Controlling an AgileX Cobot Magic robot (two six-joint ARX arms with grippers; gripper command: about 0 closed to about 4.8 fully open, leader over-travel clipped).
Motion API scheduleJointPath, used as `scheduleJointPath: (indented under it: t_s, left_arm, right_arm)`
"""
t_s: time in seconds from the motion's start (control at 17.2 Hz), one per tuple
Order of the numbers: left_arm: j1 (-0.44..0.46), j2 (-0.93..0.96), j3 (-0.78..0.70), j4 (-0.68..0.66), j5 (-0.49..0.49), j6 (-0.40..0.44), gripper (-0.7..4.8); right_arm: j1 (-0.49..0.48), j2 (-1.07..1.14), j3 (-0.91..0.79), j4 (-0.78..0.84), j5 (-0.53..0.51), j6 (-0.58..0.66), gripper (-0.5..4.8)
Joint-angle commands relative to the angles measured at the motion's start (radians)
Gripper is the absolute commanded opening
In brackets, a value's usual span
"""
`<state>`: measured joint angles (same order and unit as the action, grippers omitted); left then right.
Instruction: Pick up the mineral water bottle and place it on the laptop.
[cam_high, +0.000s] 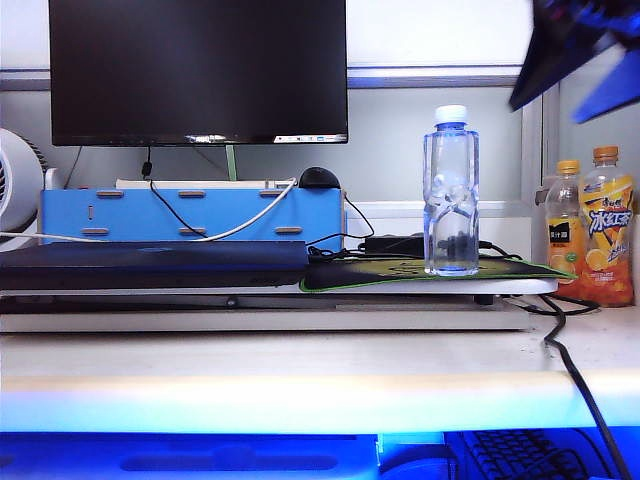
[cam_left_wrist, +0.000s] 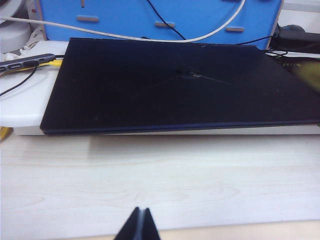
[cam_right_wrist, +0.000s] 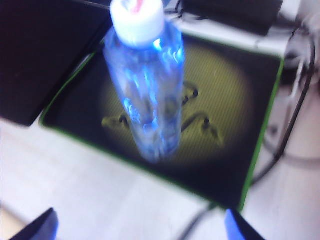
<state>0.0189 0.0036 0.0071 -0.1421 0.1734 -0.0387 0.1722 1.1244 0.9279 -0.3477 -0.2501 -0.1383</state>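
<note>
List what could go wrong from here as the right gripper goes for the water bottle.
1. The mineral water bottle is tall and narrow, upright on the mouse pad; the open right gripper, above it, could tip it with one finger.
2. Cables lie just beside the pad and could snag.
3. The laptop is flat and smooth; the bottle could topple if set down tilted.

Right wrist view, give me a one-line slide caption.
Open right gripper above the upright mineral water bottle on the mouse pad.
</note>
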Motion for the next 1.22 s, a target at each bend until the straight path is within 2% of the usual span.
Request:
scheduleJointPath:
  t_s: [0.06,0.35,0.81,0.99,1.1,1.22]
  left_arm:
    - [0.000,-0.002,0.000,-0.006,0.005,0.002,-0.02]
    - [0.000,-0.002,0.000,-0.006,0.006,0.002,-0.02]
    - [0.000,-0.002,0.000,-0.006,0.006,0.001,-0.02]
    - [0.000,-0.002,0.000,-0.006,0.006,0.002,-0.02]
    - [0.000,-0.002,0.000,-0.006,0.006,0.001,-0.02]
    - [0.000,-0.002,0.000,-0.006,0.006,0.002,-0.02]
  right_arm:
    - [0.005,0.064,0.003,0.154,-0.002,0.006,4.79]
    - [0.044,0.248,0.003,0.327,-0.076,0.015,4.79]
    - [0.078,0.420,0.003,0.598,-0.067,0.014,4.79]
    - [0.085,0.422,0.003,0.658,-0.152,0.035,4.79]
    - [0.105,0.427,0.004,0.697,-0.121,0.033,4.79]
    - [0.111,0.441,0.012,0.727,-0.028,0.033,4.79]
